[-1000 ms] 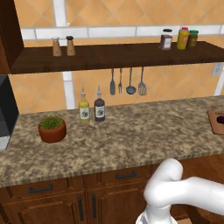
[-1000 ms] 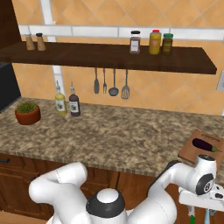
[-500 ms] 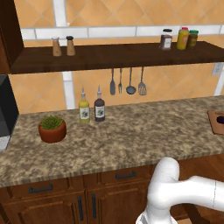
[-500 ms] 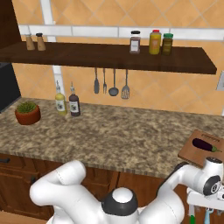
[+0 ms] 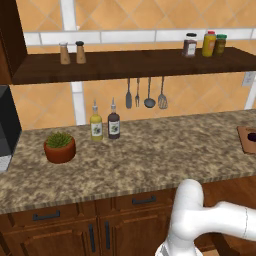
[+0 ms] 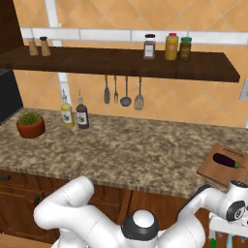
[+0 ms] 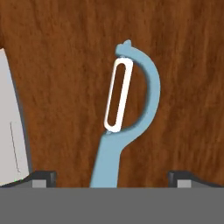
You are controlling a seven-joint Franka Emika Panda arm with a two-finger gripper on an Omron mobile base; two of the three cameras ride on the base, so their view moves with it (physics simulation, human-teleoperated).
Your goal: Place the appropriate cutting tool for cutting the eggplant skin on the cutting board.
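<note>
A light blue peeler (image 7: 131,109) with a white blade lies on a dark brown wooden surface, its handle running down between my gripper's fingers. My gripper (image 7: 113,178) is open just above it, one dark fingertip (image 7: 43,176) on each side, nothing gripped. In the right base view the cutting board (image 6: 212,168) sits at the counter's right end with a dark purple eggplant (image 6: 227,160) on it. My hand (image 6: 232,213) hangs low, below the counter edge in front of the board. The board's edge (image 5: 246,142) also shows at the far right of the left base view.
A pale grey flat thing (image 7: 9,127) lies left of the peeler. On the counter stand a potted plant (image 5: 59,146) and two bottles (image 5: 104,123). Utensils (image 6: 122,92) hang under a shelf (image 6: 121,63) with jars and shakers.
My hand has sunk a little lower and to the right in the right base view. The counter things have not moved.
</note>
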